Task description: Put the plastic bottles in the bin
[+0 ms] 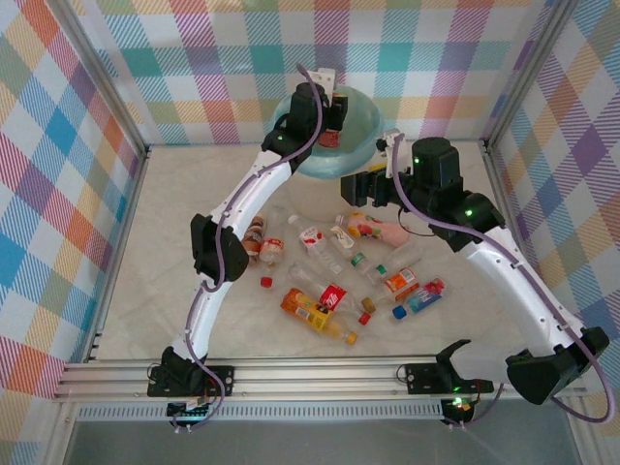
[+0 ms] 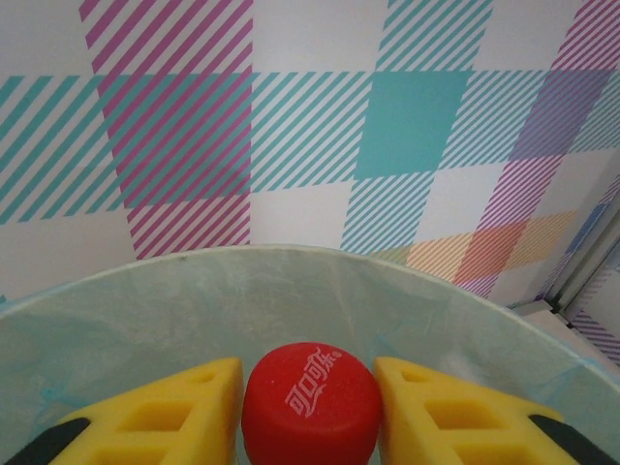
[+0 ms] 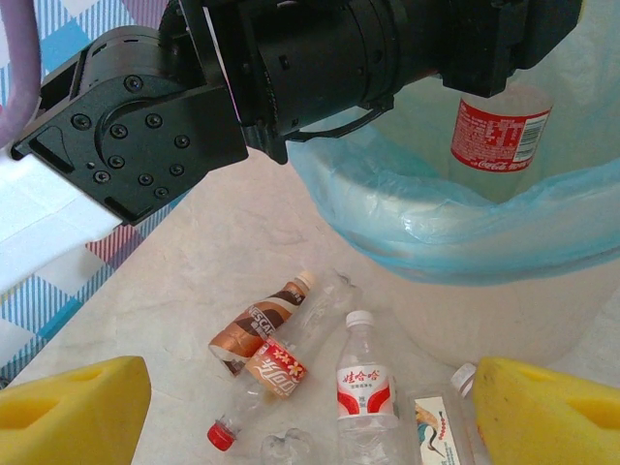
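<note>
A clear plastic bottle with a red cap [image 2: 310, 402] and red label [image 3: 501, 131] hangs upright over the bin [image 1: 363, 126], a round tub lined with a pale teal bag [image 2: 291, 291]. My left gripper [image 1: 329, 121] has its yellow fingers [image 2: 184, 407] close on either side of the cap. The contact lower down is hidden. My right gripper [image 3: 310, 407] hovers open over the table beside the bin [image 3: 455, 232]. Below it lie a brown bottle [image 3: 260, 322], a red-capped one [image 3: 276, 368] and a white-capped one [image 3: 365, 383]. Several more bottles [image 1: 315, 315] are scattered mid-table.
A red-capped clear bottle [image 1: 265, 282] lies left of the scattered bottles. A pink bottle [image 1: 383, 231] lies under the right arm. Checked walls and metal frame posts enclose the table on three sides. The left arm's black wrist [image 3: 291, 68] hangs close ahead of my right gripper.
</note>
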Available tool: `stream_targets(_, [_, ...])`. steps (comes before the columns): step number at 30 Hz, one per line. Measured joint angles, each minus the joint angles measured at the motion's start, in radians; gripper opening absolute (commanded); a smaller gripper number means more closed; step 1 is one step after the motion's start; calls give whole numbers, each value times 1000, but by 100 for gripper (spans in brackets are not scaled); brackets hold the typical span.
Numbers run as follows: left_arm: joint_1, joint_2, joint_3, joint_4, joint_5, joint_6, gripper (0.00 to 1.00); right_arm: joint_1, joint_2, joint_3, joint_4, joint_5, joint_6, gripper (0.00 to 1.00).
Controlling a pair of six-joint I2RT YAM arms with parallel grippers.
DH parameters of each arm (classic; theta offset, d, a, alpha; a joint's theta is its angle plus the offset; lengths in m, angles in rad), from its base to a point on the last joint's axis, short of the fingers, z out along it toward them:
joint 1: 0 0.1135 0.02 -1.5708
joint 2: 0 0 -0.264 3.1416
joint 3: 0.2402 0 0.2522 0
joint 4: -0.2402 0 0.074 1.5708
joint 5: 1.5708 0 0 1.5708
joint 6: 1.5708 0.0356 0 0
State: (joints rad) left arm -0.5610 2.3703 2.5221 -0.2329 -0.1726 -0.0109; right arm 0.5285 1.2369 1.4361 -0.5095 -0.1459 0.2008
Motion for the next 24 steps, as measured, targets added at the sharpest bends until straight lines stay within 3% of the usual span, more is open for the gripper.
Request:
stream_targets(6, [0,-3,0,0,16,2,59,0,-2,14,-14,-5,0,86])
stream_targets(15, [0,-76,0,-18,37,-11,58,0,-11,47,-57,-45,0,86])
stream_targets(21, [0,-234,18,-217,69,-61,59,1,-43,32,-97,-153,-7,83])
stream_targets(24, [-1,-385,-76,-318,92,-79,60,3,-90,-42,-114,-208,-7,82])
